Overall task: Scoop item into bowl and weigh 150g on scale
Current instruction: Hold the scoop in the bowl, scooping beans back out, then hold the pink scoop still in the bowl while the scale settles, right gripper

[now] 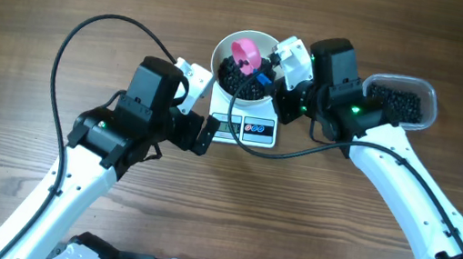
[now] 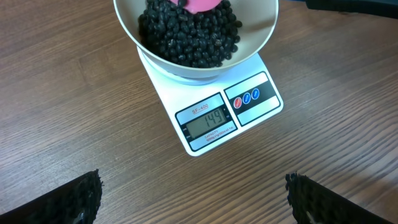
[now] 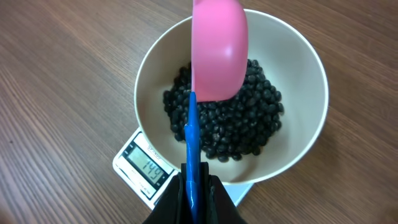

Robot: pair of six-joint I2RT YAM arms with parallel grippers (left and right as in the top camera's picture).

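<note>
One gram shy, looks like: the beans (image 3: 230,124) are heaped in the white bowl (image 3: 298,68) sitting on the scale (image 2: 264,112), and the display (image 2: 207,121) reads 149. The pink scoop (image 3: 217,50) hangs tipped over them, its blue handle pinched tight in the right gripper (image 3: 193,193) at the bowl's 3 o'clock. The left gripper (image 2: 196,199) hovers spread wide and empty at the scale's 9 o'clock. I'd call this the topping-up step. Next it needs just a few beans from the tub (image 1: 430,95), further out at 3.

- A glossy white bowl (image 2: 127,15) heaped with small black beans (image 2: 189,37) sits on a white scale (image 2: 163,84) on a wooden table (image 2: 62,112).
- The scale's display (image 2: 210,121) reads 149.
- A pink scoop (image 2: 200,5) pokes in at the top edge.
- The left gripper (image 2: 193,199) is empty, its fingers (image 2: 68,202) spread wide.
</note>
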